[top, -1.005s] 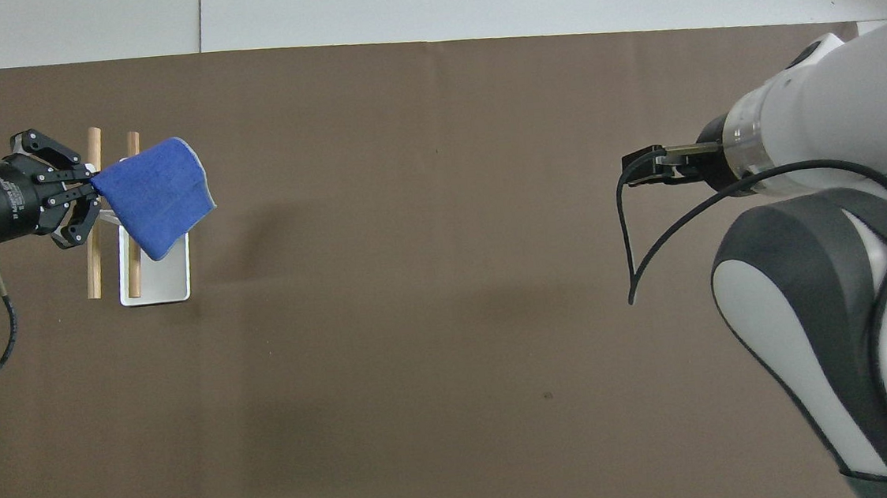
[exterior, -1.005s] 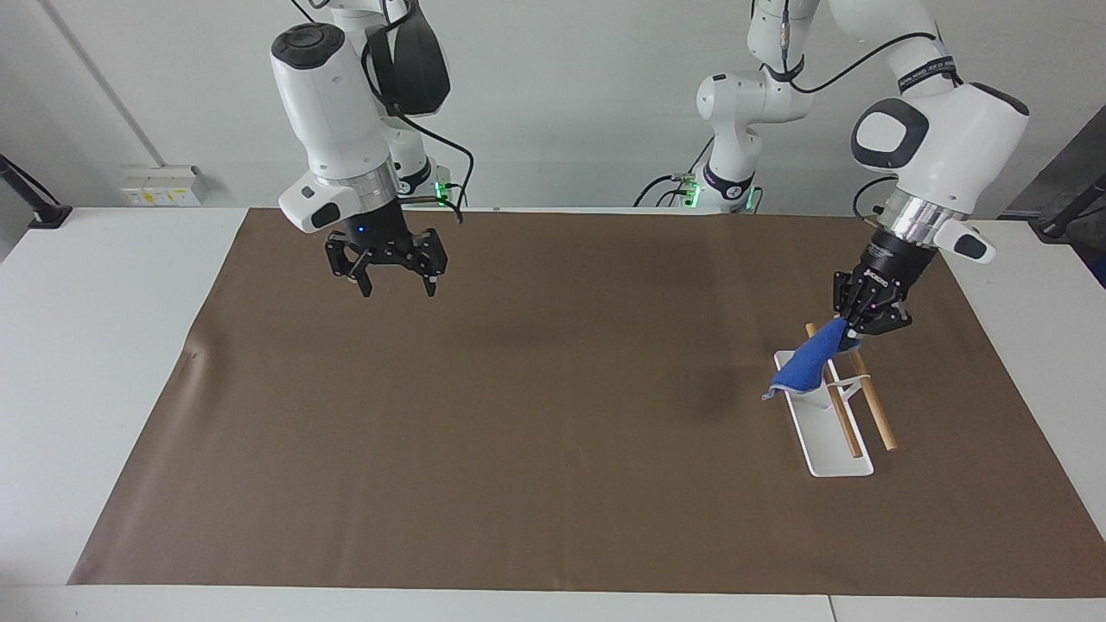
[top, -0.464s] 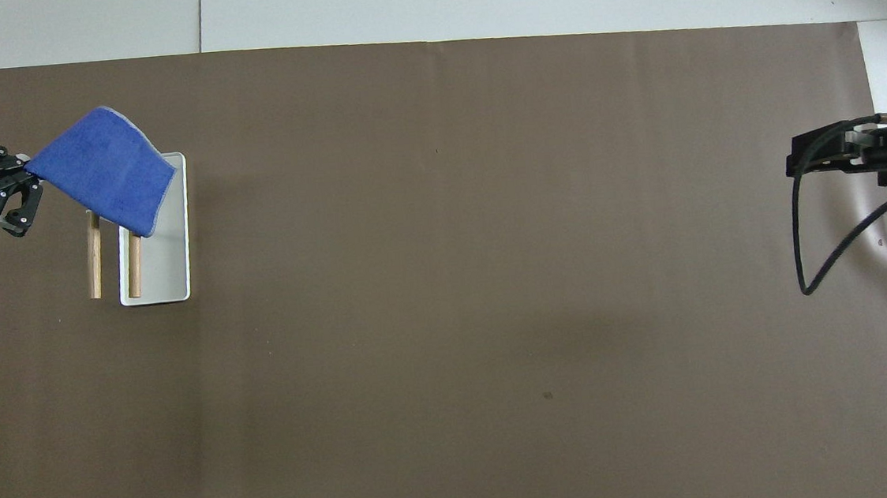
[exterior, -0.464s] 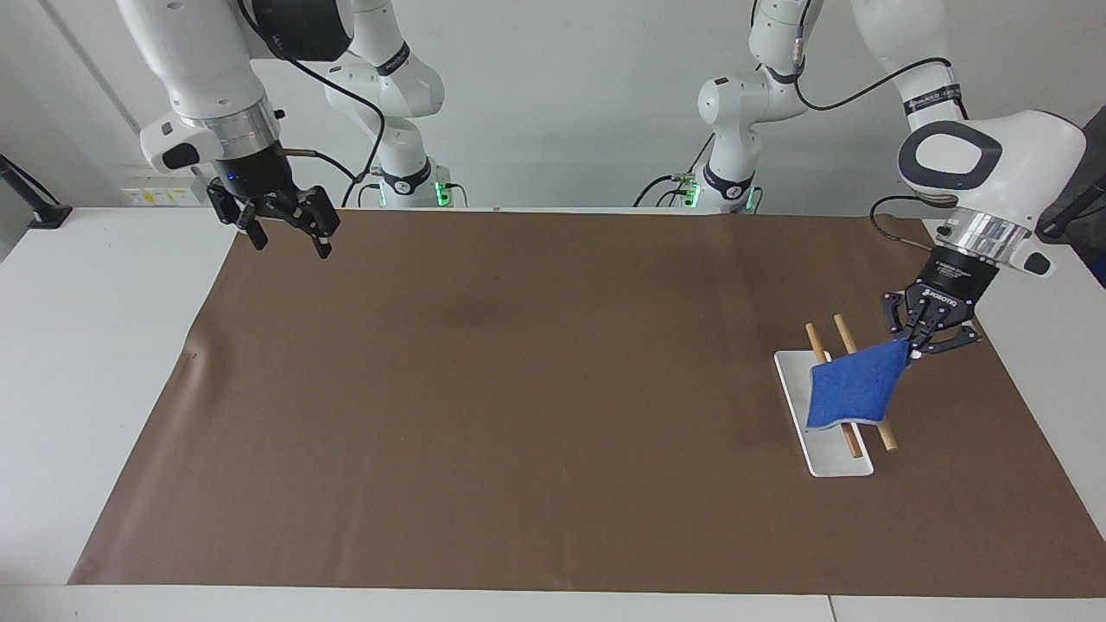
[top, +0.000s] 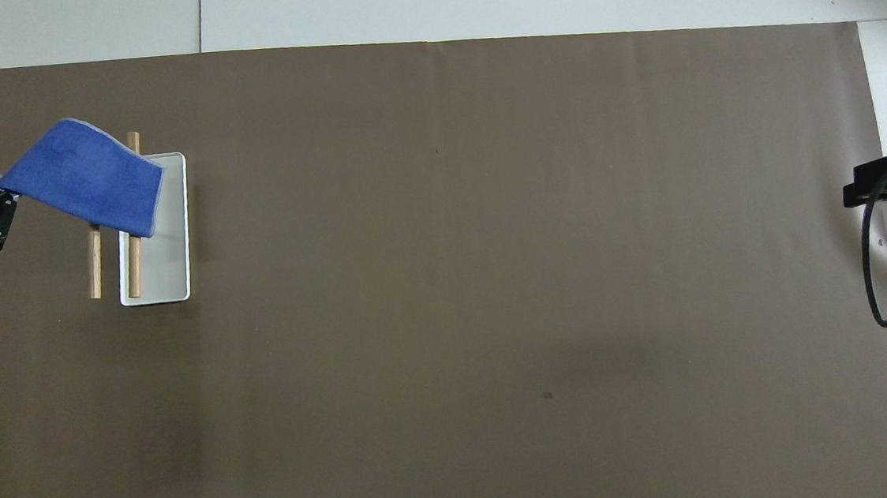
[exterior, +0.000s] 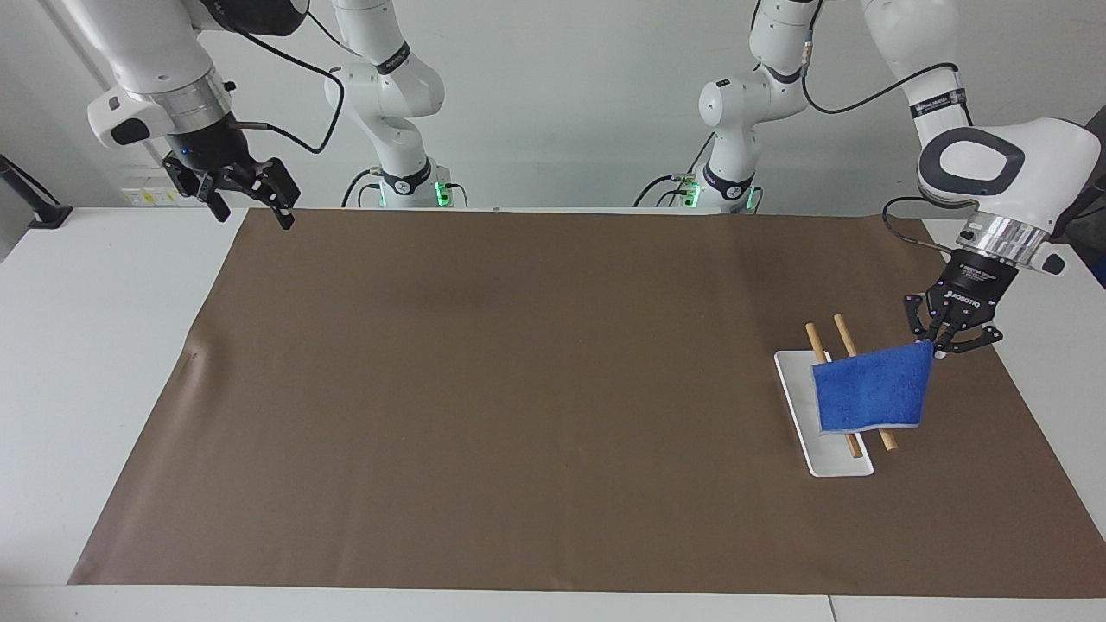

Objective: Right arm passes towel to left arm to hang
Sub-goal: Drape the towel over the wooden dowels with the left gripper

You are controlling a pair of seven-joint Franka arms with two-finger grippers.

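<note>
The bright-blue towel (exterior: 873, 393) hangs by one corner from my left gripper (exterior: 937, 347), which is shut on it. The towel spreads over the two wooden rods (exterior: 842, 333) of a small rack with a white base (exterior: 834, 462), at the left arm's end of the table. I cannot tell whether the cloth rests on the rods. In the overhead view the towel (top: 82, 178) covers the middle of the rods (top: 95, 264), with the left gripper (top: 2, 189) beside the rack. My right gripper (exterior: 252, 216) is open and empty, raised over the mat's side edge at the right arm's end.
A brown mat (exterior: 518, 389) covers most of the white table (exterior: 95, 363). The rack's white base (top: 167, 263) lies on the mat. The right gripper (top: 855, 193) and its looping black cable (top: 877, 278) show at the overhead view's edge.
My left gripper has carried the towel across the rack toward the table's end, and the cloth now hangs spread over the rods. My right arm has drawn back to the mat's side edge.
</note>
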